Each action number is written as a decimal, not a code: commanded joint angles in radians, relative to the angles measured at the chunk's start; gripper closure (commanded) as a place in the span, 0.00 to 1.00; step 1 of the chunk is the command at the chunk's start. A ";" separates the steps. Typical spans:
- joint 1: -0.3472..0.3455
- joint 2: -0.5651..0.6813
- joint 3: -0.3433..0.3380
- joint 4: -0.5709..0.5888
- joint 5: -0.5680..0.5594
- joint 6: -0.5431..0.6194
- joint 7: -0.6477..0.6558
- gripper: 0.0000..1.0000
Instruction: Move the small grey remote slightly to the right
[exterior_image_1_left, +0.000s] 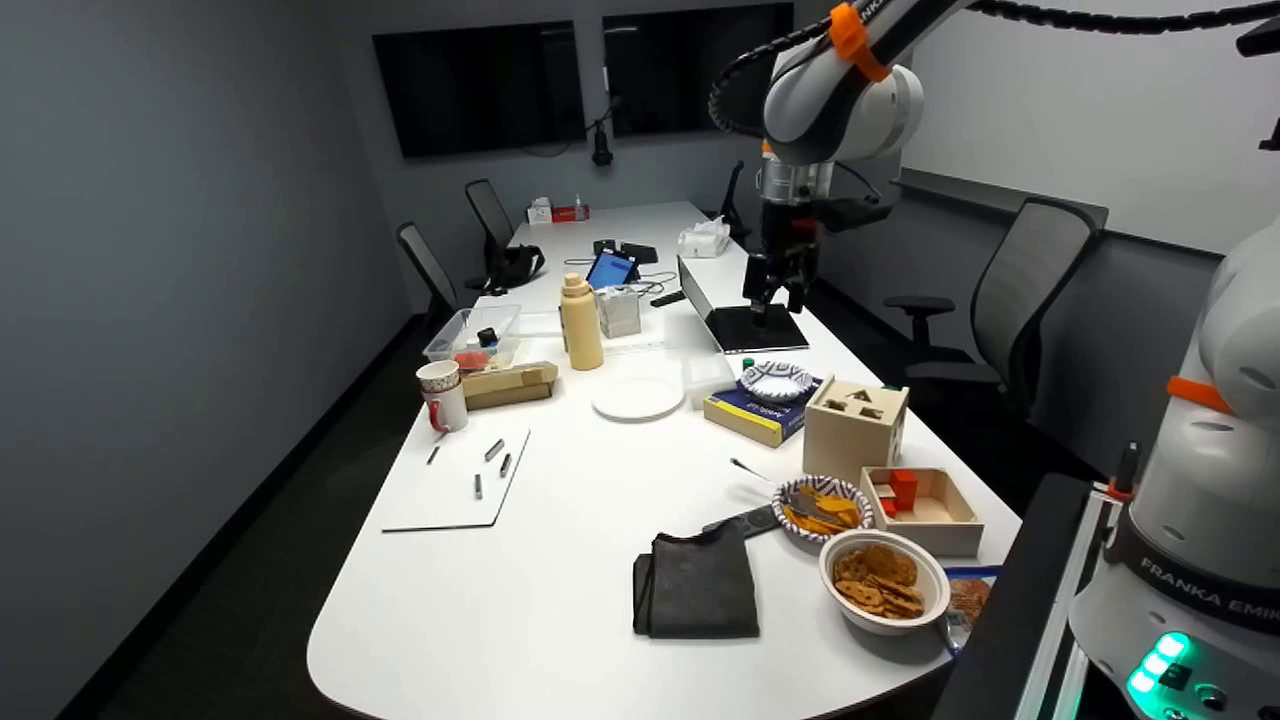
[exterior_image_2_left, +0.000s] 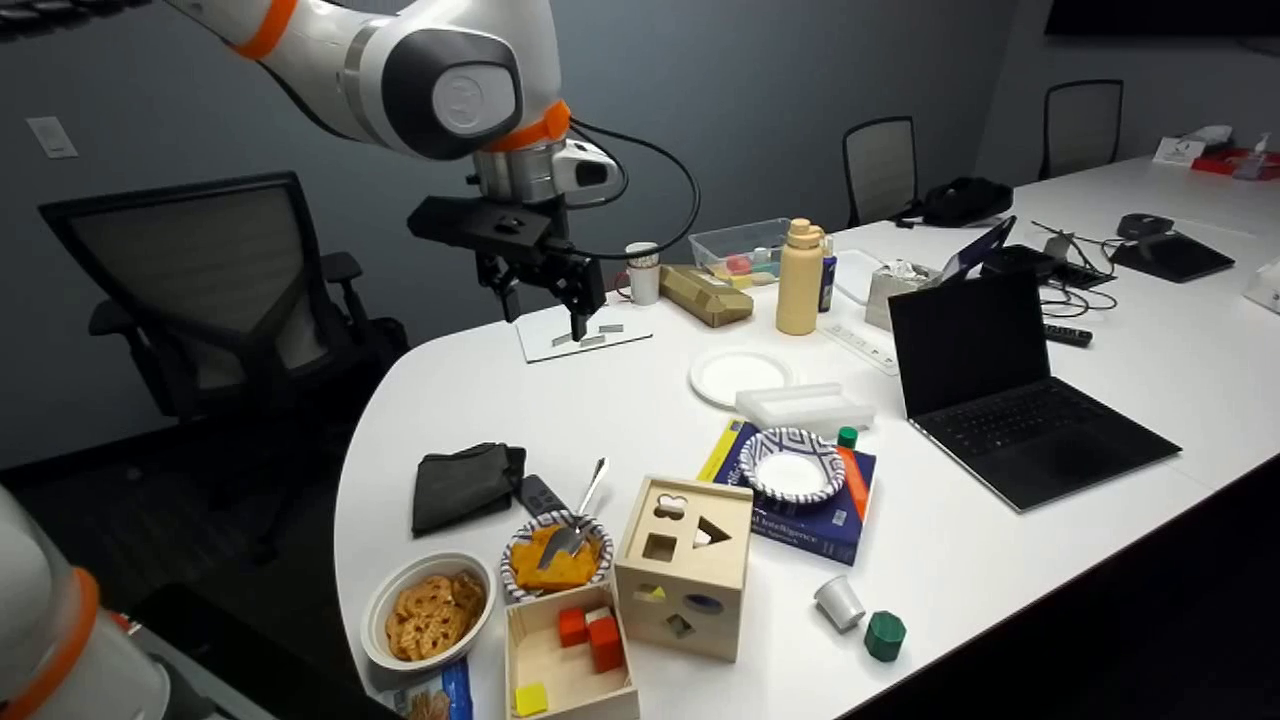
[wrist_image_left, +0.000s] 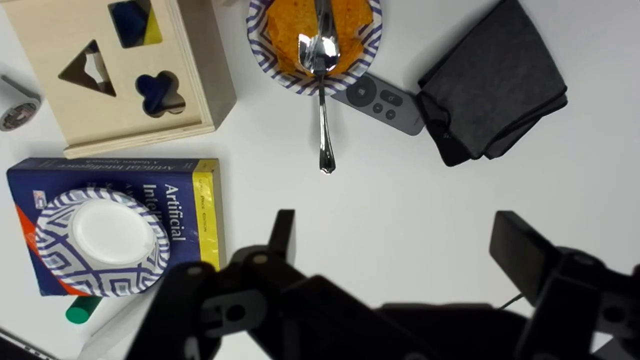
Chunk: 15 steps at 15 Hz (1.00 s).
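The small grey remote (wrist_image_left: 389, 106) lies flat on the white table, with round buttons facing up. In the wrist view one end is hidden by the patterned chip bowl (wrist_image_left: 257, 40) and the other end meets the folded black cloth (wrist_image_left: 495, 80). The remote also shows partly in both exterior views (exterior_image_1_left: 755, 521) (exterior_image_2_left: 540, 495). My gripper (wrist_image_left: 394, 220) is open with nothing between its fingers. It hangs above the table, apart from the remote, which lies beyond the fingertips in the wrist view. The gripper also shows in both exterior views (exterior_image_1_left: 778, 305) (exterior_image_2_left: 545, 322).
A spoon (wrist_image_left: 325, 130) sticks out of the chip bowl beside the remote. A wooden shape box (wrist_image_left: 45, 65), a book (wrist_image_left: 180, 215) and a pretzel bowl (exterior_image_2_left: 375, 620) stand nearby. A laptop (exterior_image_2_left: 1030, 440), a bottle (exterior_image_2_left: 800, 280) and a whiteboard with grey bars (exterior_image_1_left: 425, 510) are farther off.
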 joint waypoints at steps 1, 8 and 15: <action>-0.004 0.071 0.080 0.008 -0.019 0.003 0.162 0.00; 0.007 0.207 0.168 -0.027 -0.019 0.080 0.416 0.67; 0.018 0.390 0.161 0.009 -0.005 0.189 0.515 1.00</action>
